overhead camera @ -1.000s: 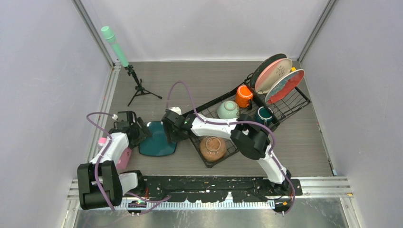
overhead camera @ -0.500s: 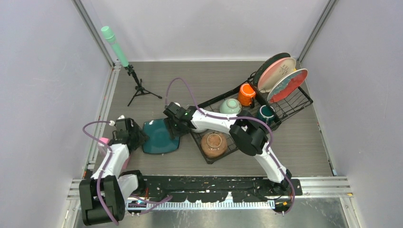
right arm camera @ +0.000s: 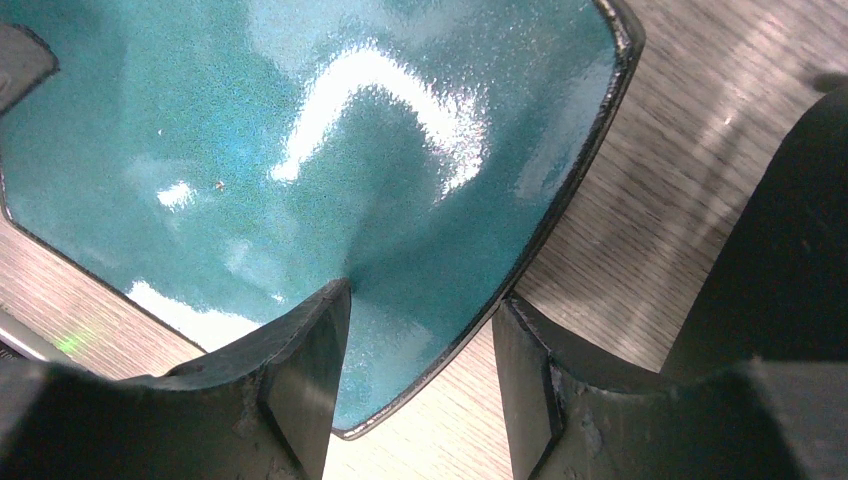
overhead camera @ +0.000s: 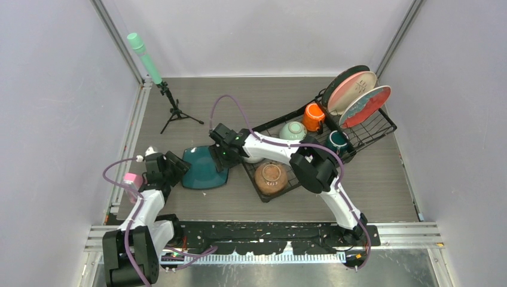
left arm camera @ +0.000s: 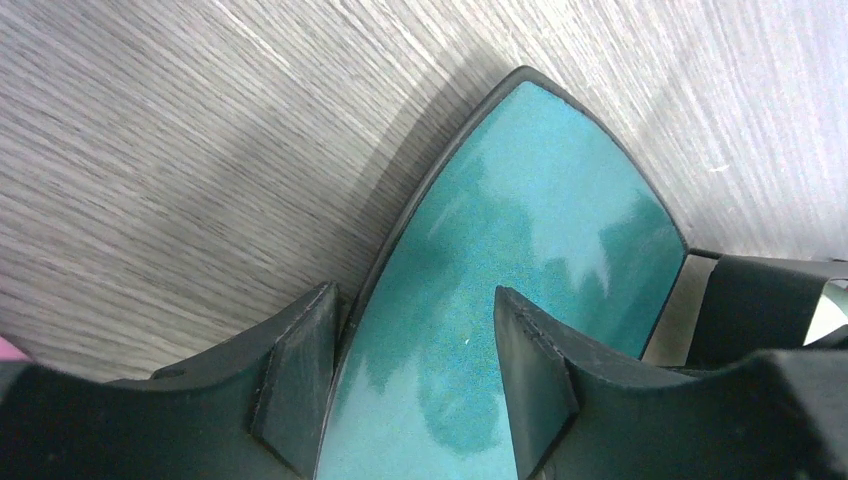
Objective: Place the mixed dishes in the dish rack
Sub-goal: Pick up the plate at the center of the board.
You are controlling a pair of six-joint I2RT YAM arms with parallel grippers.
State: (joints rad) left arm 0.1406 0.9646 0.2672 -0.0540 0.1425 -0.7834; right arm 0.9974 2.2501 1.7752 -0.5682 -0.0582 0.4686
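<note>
The large dark teal plate [overhead camera: 205, 169] lies on the table left of the black wire dish rack [overhead camera: 376, 128]. My left gripper [overhead camera: 174, 167] is open at the plate's left edge. In the left wrist view one fingertip [left arm camera: 300, 385] is outside the rim and the other is over the plate [left arm camera: 520, 230]. My right gripper [overhead camera: 226, 156] is open at the plate's right corner [right arm camera: 300, 150], one fingertip [right arm camera: 310, 370] on the glaze and the other off the rim. The rack holds a brown bowl [overhead camera: 270, 177], mint-green bowl [overhead camera: 293, 130], orange mug [overhead camera: 313, 116], dark teal mug [overhead camera: 338, 141] and upright plates [overhead camera: 356, 95].
A small pink cup [overhead camera: 131, 179] stands beside the left arm near the left rail. A mint-green cylinder on a black tripod [overhead camera: 173, 110] stands at the back left. Purple cables loop over both arms. Grey walls close in left, right and back.
The teal plate has slid right and slightly back, with both grippers moving along with it. The dish rack has shifted right and back. The left elbow has moved toward the near side.
</note>
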